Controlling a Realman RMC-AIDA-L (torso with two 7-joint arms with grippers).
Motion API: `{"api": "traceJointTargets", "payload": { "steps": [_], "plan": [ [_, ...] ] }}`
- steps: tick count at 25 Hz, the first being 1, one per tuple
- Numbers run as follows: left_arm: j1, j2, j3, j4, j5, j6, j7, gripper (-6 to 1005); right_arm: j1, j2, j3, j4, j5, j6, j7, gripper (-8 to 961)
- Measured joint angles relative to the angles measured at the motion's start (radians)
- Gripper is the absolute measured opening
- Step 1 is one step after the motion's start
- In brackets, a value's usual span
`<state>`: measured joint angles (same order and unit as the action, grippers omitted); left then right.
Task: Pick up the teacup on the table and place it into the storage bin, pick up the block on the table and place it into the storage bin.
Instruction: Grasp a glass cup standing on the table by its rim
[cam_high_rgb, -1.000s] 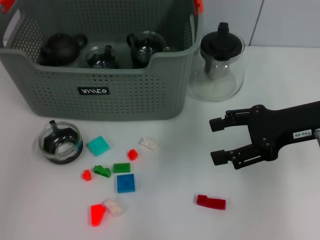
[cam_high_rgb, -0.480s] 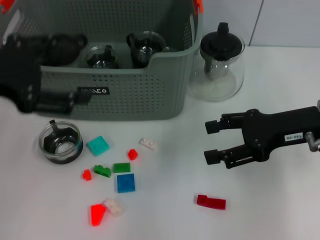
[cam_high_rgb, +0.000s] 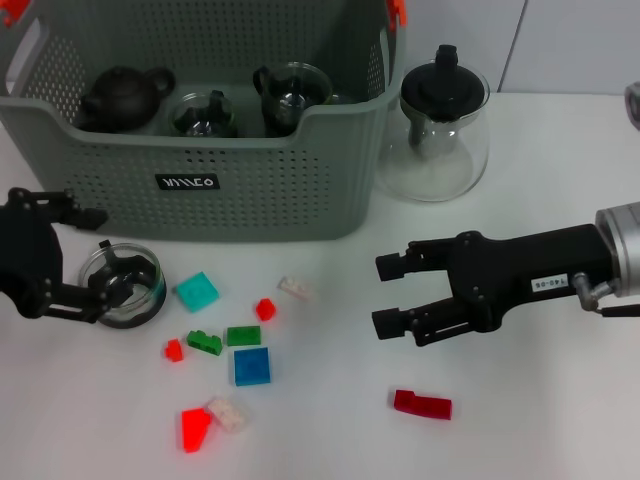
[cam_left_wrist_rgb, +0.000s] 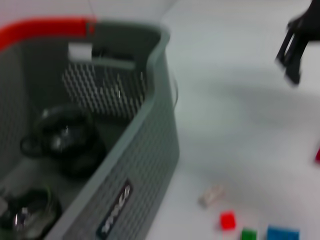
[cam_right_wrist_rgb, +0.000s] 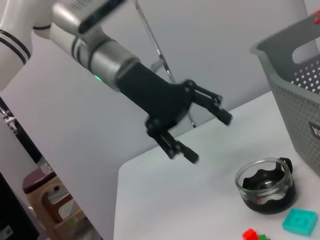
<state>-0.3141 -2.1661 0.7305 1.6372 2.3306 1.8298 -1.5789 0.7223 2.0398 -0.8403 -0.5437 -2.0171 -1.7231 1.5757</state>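
While above table, hands (cam_high_rgb: 98, 260) (open)

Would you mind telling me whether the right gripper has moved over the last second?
Yes. In the head view the right gripper, open, has slid toward the robot's left, from beside the glass teapot to nearer the storage bin.

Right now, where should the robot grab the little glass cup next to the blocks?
Probably by the rim, coming straight down from above. The glass cup stands upright with its mouth open, and the left gripper hangs open right beside it. The bin is close behind, so a sideways grab looks crowded.
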Motion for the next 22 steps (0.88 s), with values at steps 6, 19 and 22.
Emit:
{"api": "traceJointTargets", "payload": {
  "steps": [6,19,22],
  "plan": [
    [-0.026,0.000,0.137,-0.032,0.187,-0.098,0.004,849,-0.004,0.018,0.007,0.001,0.000,0.016,0.006,928],
    [-0.104,-0.003,0.360,-0.114,0.441,-0.203,-0.055,834,-0.012,0.032,0.011,0.027,0.000,0.039,0.010,928],
    [-0.122,-0.002,0.389,-0.141,0.459,-0.206,-0.062,830,-0.012,0.034,0.011,0.028,0.000,0.048,0.010,928]
  ]
}}
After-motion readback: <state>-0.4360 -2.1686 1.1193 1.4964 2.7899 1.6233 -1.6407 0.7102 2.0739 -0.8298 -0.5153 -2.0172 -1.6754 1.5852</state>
